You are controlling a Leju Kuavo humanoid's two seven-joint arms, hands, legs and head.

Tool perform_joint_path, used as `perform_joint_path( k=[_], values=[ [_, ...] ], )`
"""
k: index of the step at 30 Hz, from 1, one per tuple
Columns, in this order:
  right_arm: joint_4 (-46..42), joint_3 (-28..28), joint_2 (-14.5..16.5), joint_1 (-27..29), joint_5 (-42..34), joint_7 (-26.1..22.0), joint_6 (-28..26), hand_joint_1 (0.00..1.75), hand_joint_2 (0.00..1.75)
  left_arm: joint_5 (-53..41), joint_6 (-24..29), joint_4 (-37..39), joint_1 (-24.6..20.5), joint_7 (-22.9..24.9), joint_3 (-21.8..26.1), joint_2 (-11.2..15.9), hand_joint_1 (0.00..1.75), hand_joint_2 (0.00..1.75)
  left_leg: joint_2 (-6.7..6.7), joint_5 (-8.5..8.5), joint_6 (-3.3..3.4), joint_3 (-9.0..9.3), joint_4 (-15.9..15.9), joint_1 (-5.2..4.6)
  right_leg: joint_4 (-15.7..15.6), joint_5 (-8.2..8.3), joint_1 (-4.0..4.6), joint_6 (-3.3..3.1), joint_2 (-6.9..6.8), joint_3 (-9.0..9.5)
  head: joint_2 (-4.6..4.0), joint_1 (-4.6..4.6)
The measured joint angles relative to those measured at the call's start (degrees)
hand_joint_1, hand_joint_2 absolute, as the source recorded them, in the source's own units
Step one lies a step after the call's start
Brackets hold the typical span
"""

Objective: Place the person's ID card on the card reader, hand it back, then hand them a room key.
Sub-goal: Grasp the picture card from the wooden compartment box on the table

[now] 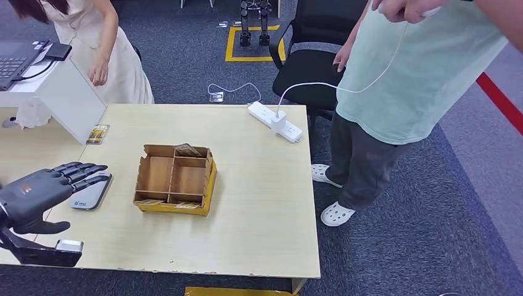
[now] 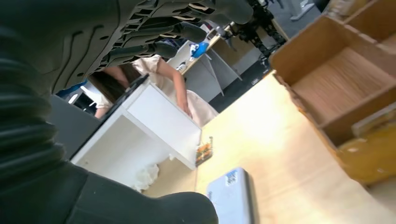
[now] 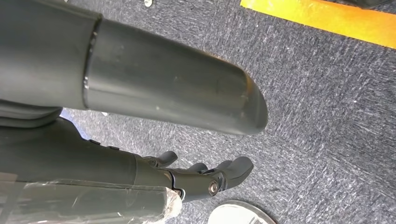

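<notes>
The robot's left hand (image 1: 46, 185) hovers empty, fingers spread, over the near-left table edge above the grey card reader (image 1: 91, 192). An ID card (image 1: 98, 134) seemingly lies at the far-left edge. The task looks barely begun; next, reaching and pinching that card.

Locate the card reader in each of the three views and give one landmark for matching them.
Head view: card reader lies at the table's left, under the left robot hand's fingertips.
Left wrist view: card reader at the bottom edge.
Right wrist view: not in it.
Shared landmark: wooden divided box.
</notes>
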Motion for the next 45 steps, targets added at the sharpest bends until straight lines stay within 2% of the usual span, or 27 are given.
perform_joint_path(
  k=[3, 11, 19, 25, 32, 45],
  values=[
    [0.0, -0.1, 0.0, 0.0, 0.0, 0.2, 0.0, 0.0, 0.0, -4.8, 1.9, -0.1, 0.8, 0.2, -0.9, -2.4, 0.0, 1.75, -0.06, 0.0, 0.0, -0.01, 0.0, -0.01, 0.0, 0.0, -0.01, 0.0, -0.03, 0.0, 0.0, 0.01],
    [0.0, -0.6, 0.0, 0.0, 0.1, 0.4, -0.1, 0.0, 0.0, -14.4, 8.7, 0.8, 1.2, 2.4, -5.7, -11.5, 0.0, 1.75, -0.11, 0.0, 0.0, -0.03, 0.0, -0.02, 0.0, -0.01, -0.02, 0.0, -0.08, -0.01, 0.0, 0.0],
    [0.0, -1.3, 0.0, 0.1, 0.0, 0.4, -0.6, 0.0, 0.0, -22.3, 13.9, 5.0, -0.7, 5.9, -8.7, -24.1, 0.0, 1.75, -0.16, 0.0, 0.01, -0.03, 0.0, -0.05, 0.0, 0.0, -0.04, 0.01, -0.17, 0.0, 0.0, -0.05],
    [0.0, -1.4, 0.0, 0.1, 0.0, 0.4, -0.6, 0.0, 0.0, -25.2, 16.0, 8.0, -2.9, 8.6, -10.7, -31.3, 0.0, 1.75, -0.19, 0.0, 0.01, -0.02, 0.0, -0.04, 0.0, 0.0, -0.03, 0.01, -0.17, 0.0, 0.0, -0.08],
    [0.0, -1.5, 0.2, 0.2, 0.1, 0.4, -0.7, 0.0, 0.0, -29.4, 17.4, 11.2, -4.3, 12.2, -11.9, -36.5, 0.0, 1.75, -0.19, 0.0, 0.01, -0.02, 0.0, -0.03, 0.0, 0.0, -0.03, 0.01, -0.16, -0.02, 0.0, -0.08],
    [0.0, -2.3, 0.4, 0.5, 0.1, 0.4, -1.5, 0.0, 0.0, -36.2, 20.4, 16.6, -4.9, 17.7, -11.9, -42.1, 0.0, 1.75, -0.18, 0.0, 0.01, -0.03, 0.0, -0.03, 0.0, 0.0, -0.03, 0.01, -0.16, -0.02, 0.0, -0.08]
  ],
)
